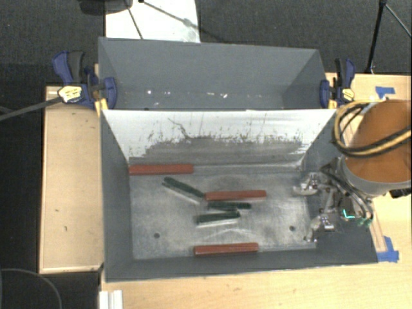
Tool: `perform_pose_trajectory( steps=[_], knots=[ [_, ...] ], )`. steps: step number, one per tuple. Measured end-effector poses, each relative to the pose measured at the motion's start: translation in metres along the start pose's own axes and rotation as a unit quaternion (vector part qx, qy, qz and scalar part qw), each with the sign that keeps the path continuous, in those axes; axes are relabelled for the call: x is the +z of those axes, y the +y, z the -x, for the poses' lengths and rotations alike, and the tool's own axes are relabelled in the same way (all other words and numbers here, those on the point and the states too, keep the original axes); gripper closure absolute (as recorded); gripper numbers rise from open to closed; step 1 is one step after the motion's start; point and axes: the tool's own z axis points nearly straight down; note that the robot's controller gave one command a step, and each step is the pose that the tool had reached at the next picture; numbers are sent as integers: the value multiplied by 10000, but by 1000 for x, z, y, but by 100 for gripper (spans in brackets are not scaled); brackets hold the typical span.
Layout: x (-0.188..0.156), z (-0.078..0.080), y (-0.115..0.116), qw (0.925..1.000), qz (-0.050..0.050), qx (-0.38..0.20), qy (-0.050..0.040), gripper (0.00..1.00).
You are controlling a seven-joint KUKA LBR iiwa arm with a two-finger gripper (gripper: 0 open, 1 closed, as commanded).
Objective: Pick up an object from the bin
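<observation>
My gripper point(309, 210) hangs low at the right end of the bin, close to the right wall, and stands open with nothing between its fingers. One fingertip point(302, 188) points left at the upper side, the other fingertip point(313, 232) sits lower down. The nearest loose things lie to its left: a red-brown bar point(235, 196), a short dark green bar point(230, 206) just below it, and a grey-green bar point(217, 219) under that. Another red-brown bar point(226, 249) lies near the bin's front wall. A stretch of bare floor separates all of them from the fingers.
A third red-brown bar point(161, 169) rests along the foot of the back wall at the left. A dark green bar point(183, 190) lies slanted in the middle left. The bin's sloped walls close in on the gripper from the right and front.
</observation>
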Motion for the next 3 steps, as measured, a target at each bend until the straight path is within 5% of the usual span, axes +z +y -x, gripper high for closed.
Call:
perform_pose_trajectory(
  steps=[1, 2, 3],
  knots=[
    [-4, 2, 0, 10000, -8, -19, -40, 0],
    [52, 29, 33, 9992, -14, -389, -67, 0],
    [87, 59, 54, 9990, -29, -356, -254, 100]
  ],
)
